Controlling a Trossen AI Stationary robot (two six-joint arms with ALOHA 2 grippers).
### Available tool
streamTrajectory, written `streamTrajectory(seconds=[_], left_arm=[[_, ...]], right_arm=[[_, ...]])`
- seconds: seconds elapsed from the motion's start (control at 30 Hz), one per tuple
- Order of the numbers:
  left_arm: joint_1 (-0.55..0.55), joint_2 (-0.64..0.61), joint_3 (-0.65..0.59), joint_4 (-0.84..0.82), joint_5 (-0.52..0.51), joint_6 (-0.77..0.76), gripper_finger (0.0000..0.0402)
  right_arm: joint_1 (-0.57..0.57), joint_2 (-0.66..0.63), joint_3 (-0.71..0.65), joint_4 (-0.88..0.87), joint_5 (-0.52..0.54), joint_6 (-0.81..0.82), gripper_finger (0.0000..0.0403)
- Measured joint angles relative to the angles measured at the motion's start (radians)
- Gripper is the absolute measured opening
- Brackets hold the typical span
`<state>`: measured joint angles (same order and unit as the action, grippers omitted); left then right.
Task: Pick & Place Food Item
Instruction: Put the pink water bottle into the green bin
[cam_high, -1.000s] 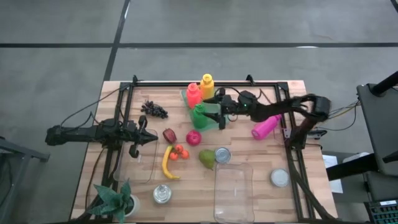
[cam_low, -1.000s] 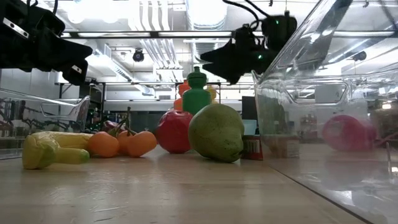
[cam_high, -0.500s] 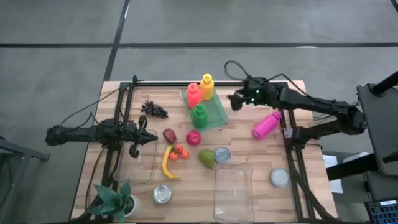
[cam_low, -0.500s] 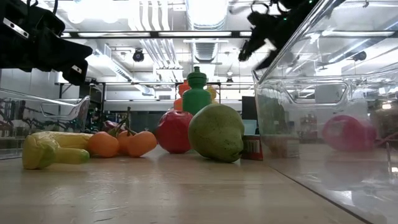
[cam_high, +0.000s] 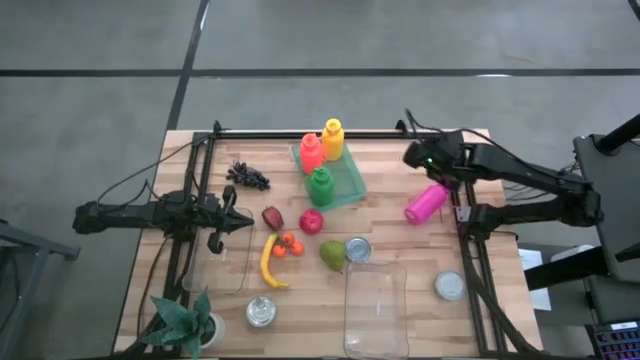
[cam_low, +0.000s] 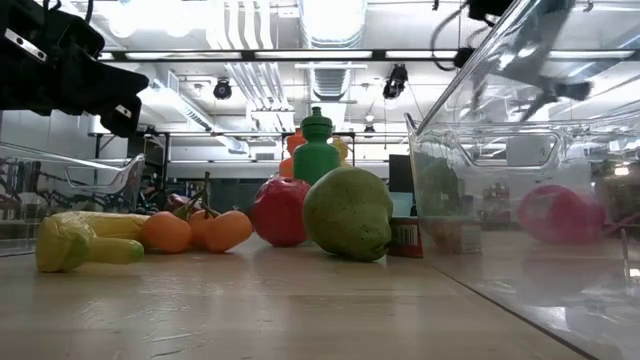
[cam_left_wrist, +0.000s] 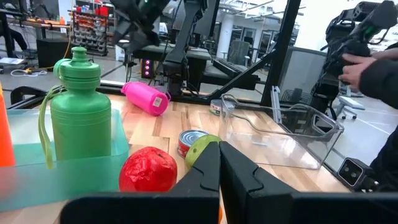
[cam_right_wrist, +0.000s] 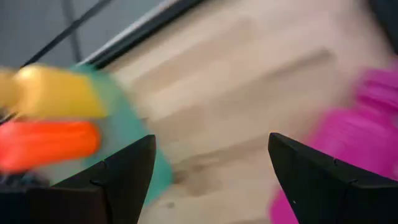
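Right claw (cam_high: 413, 155) released, empty, high at table's (cam_high: 400, 240) one o'clock. Food cluster, red round apple (cam_high: 311, 221) nearest, lies seven o'clock from it. Left claw (cam_high: 243, 222) clenched, nearer.

No words, numbers or brand marks can be read anywhere here. The tin can (cam_left_wrist: 190, 142) beside the red apple (cam_left_wrist: 148, 170) wears a printed wrapper, but its lettering is too small to make out. The pink bottle (cam_left_wrist: 144, 98) behind the can carries a pale tag, also unreadable.
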<state>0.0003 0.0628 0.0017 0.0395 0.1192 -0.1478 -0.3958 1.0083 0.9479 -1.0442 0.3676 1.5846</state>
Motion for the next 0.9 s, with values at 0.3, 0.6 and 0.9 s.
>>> streamTrajectory(seconds=[0.3,0.6,0.9], left_arm=[[0.0,0.0,0.0,0.0,0.0,0.0,0.0001],[0.0,0.0,0.0,0.0,0.0,0.0,0.0001],[0.0,0.0,0.0,0.0,0.0,0.0,0.0001]], right_arm=[[0.0,-0.077,-0.045,-0.32,-0.005,0.386,0.0309],[-0.002,-0.076,-0.201,-0.313,0.003,0.534,0.0309],[-0.014,-0.029,-0.199,-0.285,0.126,0.537,0.0309]])
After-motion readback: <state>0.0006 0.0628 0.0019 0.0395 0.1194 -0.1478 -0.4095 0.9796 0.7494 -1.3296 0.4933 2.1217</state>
